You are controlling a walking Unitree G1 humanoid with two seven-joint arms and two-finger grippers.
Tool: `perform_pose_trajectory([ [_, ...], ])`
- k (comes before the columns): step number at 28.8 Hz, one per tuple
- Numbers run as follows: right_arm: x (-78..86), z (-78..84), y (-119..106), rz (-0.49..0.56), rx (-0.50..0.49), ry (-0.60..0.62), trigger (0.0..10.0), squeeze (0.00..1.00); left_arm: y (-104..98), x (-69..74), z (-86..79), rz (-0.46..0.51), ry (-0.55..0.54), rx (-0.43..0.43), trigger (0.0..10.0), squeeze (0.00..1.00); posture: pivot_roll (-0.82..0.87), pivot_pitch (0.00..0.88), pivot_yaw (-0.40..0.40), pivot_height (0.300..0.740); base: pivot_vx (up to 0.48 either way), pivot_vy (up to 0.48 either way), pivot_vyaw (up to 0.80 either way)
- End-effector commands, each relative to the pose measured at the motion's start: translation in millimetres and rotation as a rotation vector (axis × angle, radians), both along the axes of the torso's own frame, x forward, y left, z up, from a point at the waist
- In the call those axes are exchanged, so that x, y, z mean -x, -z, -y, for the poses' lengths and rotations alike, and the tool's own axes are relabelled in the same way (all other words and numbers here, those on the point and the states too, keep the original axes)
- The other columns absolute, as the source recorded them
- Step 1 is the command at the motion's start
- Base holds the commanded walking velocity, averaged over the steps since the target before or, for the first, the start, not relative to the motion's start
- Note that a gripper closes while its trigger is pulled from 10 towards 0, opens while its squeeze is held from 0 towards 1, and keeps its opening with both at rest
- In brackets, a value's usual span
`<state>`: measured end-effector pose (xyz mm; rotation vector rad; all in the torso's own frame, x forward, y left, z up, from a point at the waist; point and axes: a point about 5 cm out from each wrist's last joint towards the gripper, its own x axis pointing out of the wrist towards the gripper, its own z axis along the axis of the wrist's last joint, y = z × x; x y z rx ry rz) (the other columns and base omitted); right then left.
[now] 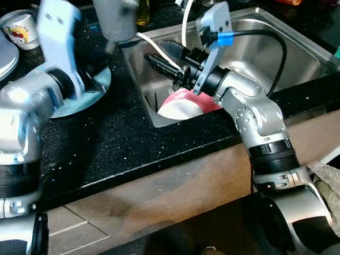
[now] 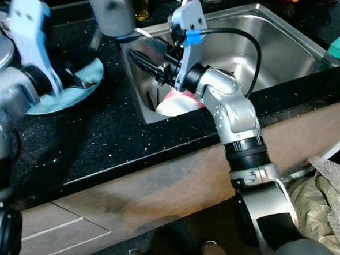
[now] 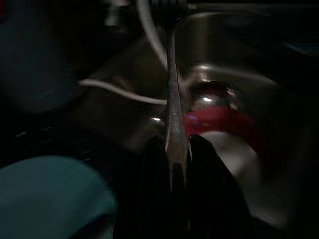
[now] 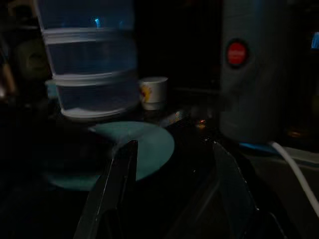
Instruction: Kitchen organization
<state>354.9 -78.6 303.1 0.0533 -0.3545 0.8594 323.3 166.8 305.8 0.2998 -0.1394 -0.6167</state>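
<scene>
My right gripper [image 1: 154, 62] hung over the sink [image 1: 280, 40], jaws apart, empty. Left gripper [image 3: 172, 164] pinched a utensil [image 3: 172, 99]. Pink bowl [image 1: 183, 106] sat in sink; prob. rigid, slippery — I'd grab its rim.

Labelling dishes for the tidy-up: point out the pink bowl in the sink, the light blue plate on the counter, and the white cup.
pink bowl [image 1: 183, 103], left eye view, on its pale underside.
light blue plate [image 2: 75, 87], right eye view, on its near rim.
white cup [image 4: 152, 92], right wrist view, on its side wall.
</scene>
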Motion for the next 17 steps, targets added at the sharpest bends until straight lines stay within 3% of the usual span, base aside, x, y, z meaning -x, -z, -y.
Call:
perform_pose_trajectory([
  [1, 3.2, 0.4, -1.6, -0.021, -0.069, 0.013, 10.0, 0.00, 1.5, 2.0, -4.0, 0.020, -0.012, -0.020, 0.0, 0.00, 0.05, 0.161, 0.031, 0.740, 0.000, 0.000, 0.00],
  [2, 3.2, 0.4, -1.6, -0.021, -0.069, 0.013, 10.0, 0.00, 1.5, 2.0, -4.0, 0.020, -0.012, -0.020, 0.0, 0.00, 0.05, 0.161, 0.031, 0.740, 0.000, 0.000, 0.00],
  [4, 7.5, -2.3, 0.4, -0.095, -0.171, 0.017, 10.0, 0.02, 4.9, 1.6, -9.3, 0.064, -0.055, -0.018, 0.0, 0.00, 0.05, 0.158, 0.032, 0.740, 0.000, 0.000, 0.00],
  [6, 8.9, -3.2, 1.5, -0.115, -0.187, 0.014, 10.0, 0.02, 5.2, 2.6, -9.3, 0.074, -0.056, -0.014, 0.0, 0.00, 0.05, 0.157, 0.032, 0.740, 0.000, 0.000, 0.00],
  [7, 10.2, -4.5, 3.8, -0.154, -0.221, 0.010, 10.0, 1.00, 5.3, 3.8, -8.8, 0.089, -0.057, -0.015, 0.0, 0.00, 0.05, 0.156, 0.033, 0.740, 0.000, 0.000, 0.00],
  [11, 14.4, -8.9, 10.0, -0.260, -0.300, -0.011, 10.0, 1.00, 8.3, 5.1, -8.4, 0.121, -0.072, -0.038, 0.0, 0.00, 0.05, 0.151, 0.035, 0.740, 0.000, 0.000, 0.00],
  [12, 16.2, -13.3, 14.7, -0.332, -0.310, -0.029, 10.0, 1.00, 10.1, 5.6, -6.6, 0.130, -0.060, -0.041, 0.0, 0.00, 0.04, 0.147, 0.037, 0.740, 0.000, 0.000, 0.00],
  [13, 17.5, -15.9, 16.5, -0.365, -0.320, -0.043, 10.0, 0.84, 11.3, 5.6, -5.5, 0.131, -0.056, -0.040, 0.0, 0.00, 0.04, 0.147, 0.037, 0.740, 0.000, 0.000, 0.00],
  [14, 19.0, -19.0, 17.3, -0.393, -0.339, -0.066, 10.0, 0.25, 13.0, 5.5, -4.2, 0.131, -0.050, -0.046, 0.0, 0.00, 0.04, 0.145, 0.039, 0.740, 0.000, 0.000, 0.00],
  [15, 20.7, -21.6, 17.5, -0.418, -0.362, -0.089, 10.0, 0.00, 14.7, 5.2, -3.6, 0.132, -0.049, -0.050, 0.0, 0.00, 0.04, 0.143, 0.039, 0.740, 0.000, 0.000, 0.00],
  [17, 24.3, -26.3, 15.8, -0.455, -0.408, -0.134, 10.0, 0.00, 18.8, 4.5, -2.1, 0.125, -0.048, -0.056, 0.0, 0.00, 0.04, 0.143, 0.039, 0.740, 0.000, 0.000, 0.00],
])
